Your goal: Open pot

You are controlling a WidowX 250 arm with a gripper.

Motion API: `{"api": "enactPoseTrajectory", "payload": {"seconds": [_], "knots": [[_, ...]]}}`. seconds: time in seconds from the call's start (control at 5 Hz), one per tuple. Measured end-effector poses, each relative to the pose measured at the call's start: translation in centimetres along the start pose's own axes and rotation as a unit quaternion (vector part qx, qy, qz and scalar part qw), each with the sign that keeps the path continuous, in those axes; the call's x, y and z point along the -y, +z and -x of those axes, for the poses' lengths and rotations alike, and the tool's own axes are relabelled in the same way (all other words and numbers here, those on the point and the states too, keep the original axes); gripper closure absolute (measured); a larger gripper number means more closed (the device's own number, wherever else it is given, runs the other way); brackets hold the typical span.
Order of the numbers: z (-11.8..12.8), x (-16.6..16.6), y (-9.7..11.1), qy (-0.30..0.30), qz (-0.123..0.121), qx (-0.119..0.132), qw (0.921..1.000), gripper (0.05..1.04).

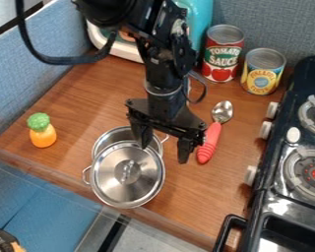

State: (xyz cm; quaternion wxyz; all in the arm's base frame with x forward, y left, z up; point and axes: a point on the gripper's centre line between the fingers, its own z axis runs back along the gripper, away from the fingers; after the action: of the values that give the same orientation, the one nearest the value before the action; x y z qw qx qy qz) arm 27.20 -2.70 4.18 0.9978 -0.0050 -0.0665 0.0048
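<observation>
By the bench's near edge: we have the pot standing on the bench, with the spoon to the stove side of it and the orange toy nearer the left corner.

Lid: it lies over the pot but off centre, towards the near edge, so we see a crescent of the pot's inside on the far side. The lid looks partly displaced already; whether it lies level or tips over the rim, we cannot tell.

Gripper: the gripper hangs above the far, stove-side part of the pot, pointing down, its fingers well apart with nothing held between them.

Lid handle from gripper: the lid handle lies towards the near edge and a little towards the left corner. That offset is what we judge the next move must close before any descent.

Handle's line: its narrow shape seems to run roughly towards the near edge, while the fingers are spread across that direction. We think little turning may be needed, mostly a shift.

Risk: going down from here, we would likely meet the pot's rim or side loop and push the pot instead of gripping the lid.
</observation>
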Motion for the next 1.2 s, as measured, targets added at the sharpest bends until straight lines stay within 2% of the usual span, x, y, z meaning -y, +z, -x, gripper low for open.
{"api": "enactPoseTrajectory", "payload": {"seconds": [0.2, 0.4, 0.6, 0.8, 1.2], "knots": [[0.6, -0.1, -0.7, 0.000, -0.002, -0.015, 0.9999, 0.083], [2.3, -1.7, -0.5, 0.028, -0.007, -0.018, 0.9994, 0.083], [3.2, -2.7, 0.2, 0.039, -0.014, 0.000, 0.9992, 0.083], [3.9, -3.3, 0.0, 0.035, -0.025, 0.005, 0.9991, 0.083], [4.3, -4.2, -2.8, 0.028, -0.050, -0.007, 0.9984, 0.093]]}}
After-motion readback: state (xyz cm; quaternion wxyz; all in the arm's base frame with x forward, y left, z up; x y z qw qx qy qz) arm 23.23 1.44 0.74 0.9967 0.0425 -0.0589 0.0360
